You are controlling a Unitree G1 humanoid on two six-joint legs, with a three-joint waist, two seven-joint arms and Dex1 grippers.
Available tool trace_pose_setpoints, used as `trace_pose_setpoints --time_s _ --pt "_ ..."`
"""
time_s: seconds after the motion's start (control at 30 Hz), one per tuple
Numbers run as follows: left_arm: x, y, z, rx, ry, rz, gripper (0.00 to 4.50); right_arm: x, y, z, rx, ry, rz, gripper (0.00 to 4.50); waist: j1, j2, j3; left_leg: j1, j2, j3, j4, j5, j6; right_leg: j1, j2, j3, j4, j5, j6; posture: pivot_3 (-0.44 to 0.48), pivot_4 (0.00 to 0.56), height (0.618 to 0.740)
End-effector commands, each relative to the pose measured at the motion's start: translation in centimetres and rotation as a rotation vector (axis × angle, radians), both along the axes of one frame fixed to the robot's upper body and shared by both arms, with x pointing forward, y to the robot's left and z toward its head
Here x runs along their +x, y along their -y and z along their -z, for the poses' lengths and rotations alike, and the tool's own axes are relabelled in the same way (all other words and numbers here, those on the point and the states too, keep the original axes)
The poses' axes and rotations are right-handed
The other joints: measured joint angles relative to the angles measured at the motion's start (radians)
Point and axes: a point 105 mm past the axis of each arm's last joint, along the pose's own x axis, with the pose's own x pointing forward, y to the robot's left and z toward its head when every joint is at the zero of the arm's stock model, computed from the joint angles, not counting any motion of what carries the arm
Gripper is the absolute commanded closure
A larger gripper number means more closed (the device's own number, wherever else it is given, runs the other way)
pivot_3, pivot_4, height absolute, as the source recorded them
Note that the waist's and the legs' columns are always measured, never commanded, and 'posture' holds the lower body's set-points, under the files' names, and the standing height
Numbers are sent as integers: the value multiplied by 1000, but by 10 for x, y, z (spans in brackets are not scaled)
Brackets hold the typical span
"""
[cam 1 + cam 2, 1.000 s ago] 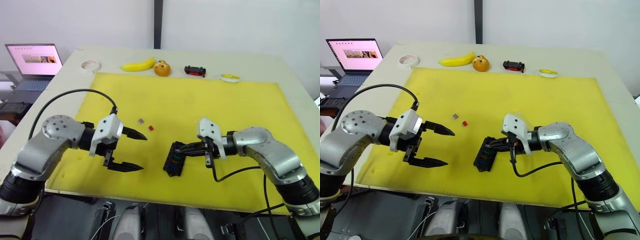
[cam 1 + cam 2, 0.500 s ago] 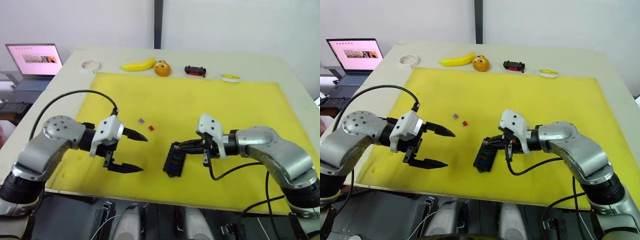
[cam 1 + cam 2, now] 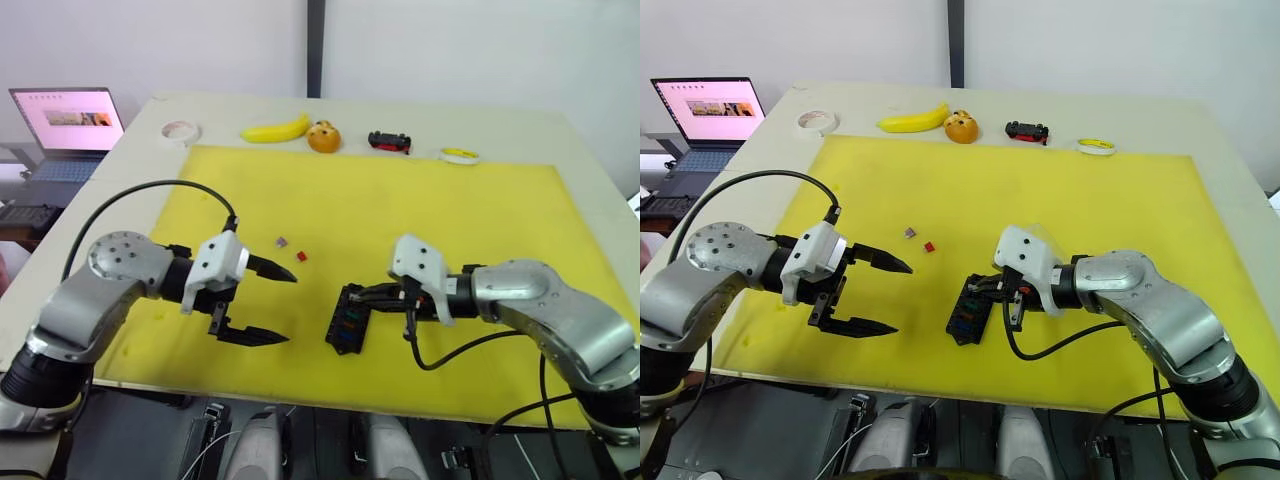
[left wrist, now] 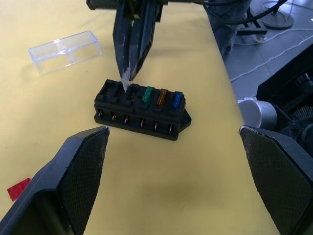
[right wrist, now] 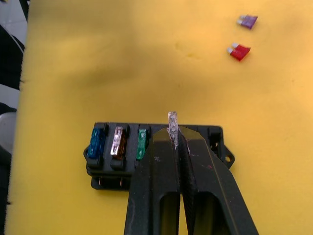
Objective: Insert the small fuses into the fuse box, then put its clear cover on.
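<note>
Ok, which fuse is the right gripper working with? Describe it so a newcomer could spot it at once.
Start at the yellow mat and find the black fuse box near its front edge. The right gripper is shut on a clear fuse just over an empty slot beside the seated green one. It is colourless and pinched between black fingers.

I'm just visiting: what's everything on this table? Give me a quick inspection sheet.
Surface: yellow mat on a pale table.
Job's things: fuse box with three fuses seated; red fuse and purple fuse loose; clear cover lying apart.
Clutter: banana, orange toy, toy car, two tape rolls.
Grippers: left gripper open; right gripper pinching a clear fuse over the box.
Cables: black, on both arms.
Surroundings: laptop.
</note>
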Motion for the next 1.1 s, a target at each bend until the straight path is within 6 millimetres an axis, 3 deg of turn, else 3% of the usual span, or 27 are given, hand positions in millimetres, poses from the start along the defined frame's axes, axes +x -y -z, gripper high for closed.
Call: trace_pose_setpoints --time_s 0.03,0.9,1.1 --pt "-3 2 -4 4 27 17 0 -3 -4 -9 4 59 -27 4476 0 0 0 0 0 0 0 0 0 0 0 0 0 0 0 0 150 737" --pt "-3 7 -10 0 29 13 0 4 -3 7 -18 54 9 4476 0 0 0 0 0 0 0 0 0 0 0 0 0 0 0 0 150 737" --pt "-3 7 -10 1 26 13 0 3 -4 -1 9 57 8 4476 0 0 0 0 0 0 0 0 0 0 0 0 0 0 0 0 150 737"
